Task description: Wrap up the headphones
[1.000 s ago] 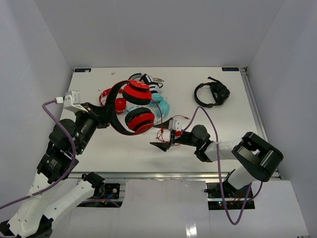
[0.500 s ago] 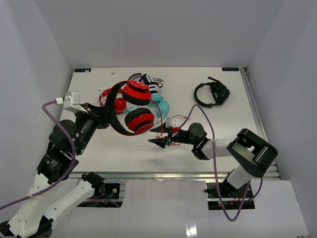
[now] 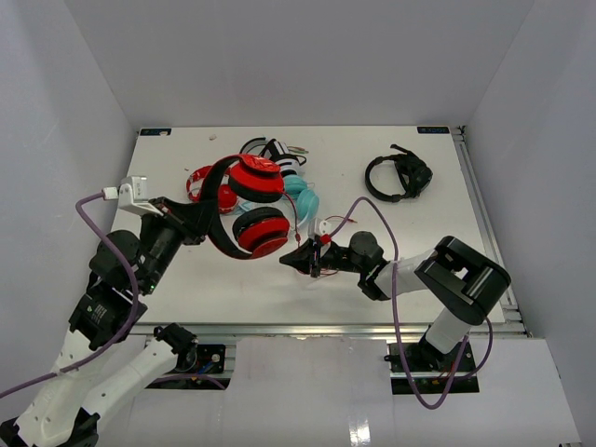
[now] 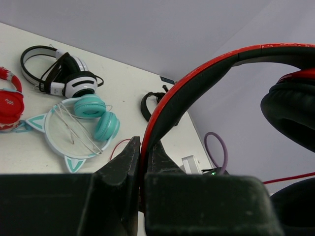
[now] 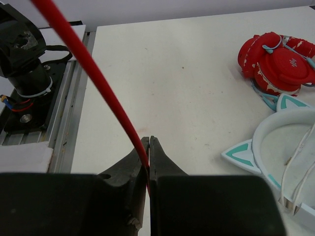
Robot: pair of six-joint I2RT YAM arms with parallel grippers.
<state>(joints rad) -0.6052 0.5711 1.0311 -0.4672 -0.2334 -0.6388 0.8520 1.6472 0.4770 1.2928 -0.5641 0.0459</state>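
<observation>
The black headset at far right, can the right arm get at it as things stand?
Probably not freely: the right gripper is shut on the red cable. The table between it and the black headset looks bare.

We are looking down from above and behind the arms in the top view, taking in the whole table from some way off. At the left wrist we are sitting low behind the left gripper, facing across toward the far corner, with the headphones looming close. At the right wrist we are peering along the right gripper (the red cable crossing just before the lens) toward the left end of the table. All three views are sharing the teal cat-ear headset.
</observation>
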